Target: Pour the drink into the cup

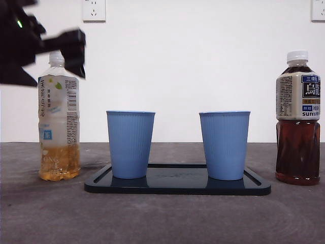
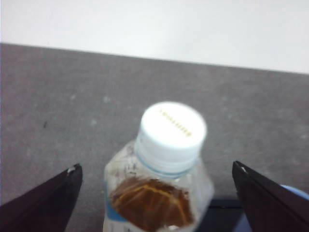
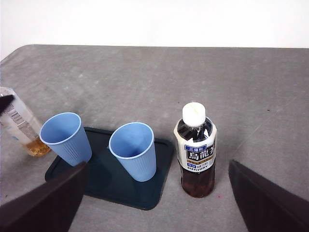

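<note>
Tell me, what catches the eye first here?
Two blue cups stand side by side on a dark tray mid-table. A dark tea bottle stands at one end and a roughly quarter-full pale bottle at the other, where the left gripper hangs open above its white cap.

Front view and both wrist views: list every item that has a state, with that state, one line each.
Pale tea bottle: upright, capped, roughly a quarter full, off the tray.
Dark tea bottle: upright, capped, nearly full, off the tray.
Cup nearer the pale bottle: upright on the tray, empty.
Cup nearer the dark bottle: upright on the tray, empty.
Tray: flat on the table.
Left gripper: open, straddling the pale bottle's cap.
Right gripper: open, holding nothing.
</note>
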You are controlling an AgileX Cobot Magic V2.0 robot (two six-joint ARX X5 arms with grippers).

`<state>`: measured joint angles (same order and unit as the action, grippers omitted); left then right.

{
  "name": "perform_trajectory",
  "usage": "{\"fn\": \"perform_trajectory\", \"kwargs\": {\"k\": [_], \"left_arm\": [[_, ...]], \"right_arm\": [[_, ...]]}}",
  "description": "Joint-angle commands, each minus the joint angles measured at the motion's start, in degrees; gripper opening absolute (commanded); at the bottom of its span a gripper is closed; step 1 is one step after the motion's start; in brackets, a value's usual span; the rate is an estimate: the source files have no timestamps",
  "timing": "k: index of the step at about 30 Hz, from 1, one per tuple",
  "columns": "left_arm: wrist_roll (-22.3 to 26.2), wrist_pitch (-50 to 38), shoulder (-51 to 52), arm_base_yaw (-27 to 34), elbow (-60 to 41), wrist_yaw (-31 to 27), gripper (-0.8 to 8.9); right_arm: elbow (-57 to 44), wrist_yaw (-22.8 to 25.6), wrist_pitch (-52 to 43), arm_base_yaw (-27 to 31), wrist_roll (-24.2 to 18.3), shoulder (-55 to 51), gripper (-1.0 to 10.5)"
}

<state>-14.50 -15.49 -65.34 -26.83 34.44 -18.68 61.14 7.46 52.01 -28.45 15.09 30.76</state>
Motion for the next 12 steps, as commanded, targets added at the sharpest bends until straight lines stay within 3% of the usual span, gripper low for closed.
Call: {"fn": "perform_trajectory", "kwargs": {"k": [1, 12], "left_arm": [[0.1, 4.2, 5.8, -1.2, 1.1, 1.0, 5.0], [-0.1, 41.0, 26.3, -4.9, 13.1, 12.8, 5.0]], "right_arm": [[0.7, 0.0, -0.6, -0.3, 0.6, 0.2, 4.6], [0.7, -10.6, -0.5, -0.3, -1.0, 0.2, 4.6]]}}
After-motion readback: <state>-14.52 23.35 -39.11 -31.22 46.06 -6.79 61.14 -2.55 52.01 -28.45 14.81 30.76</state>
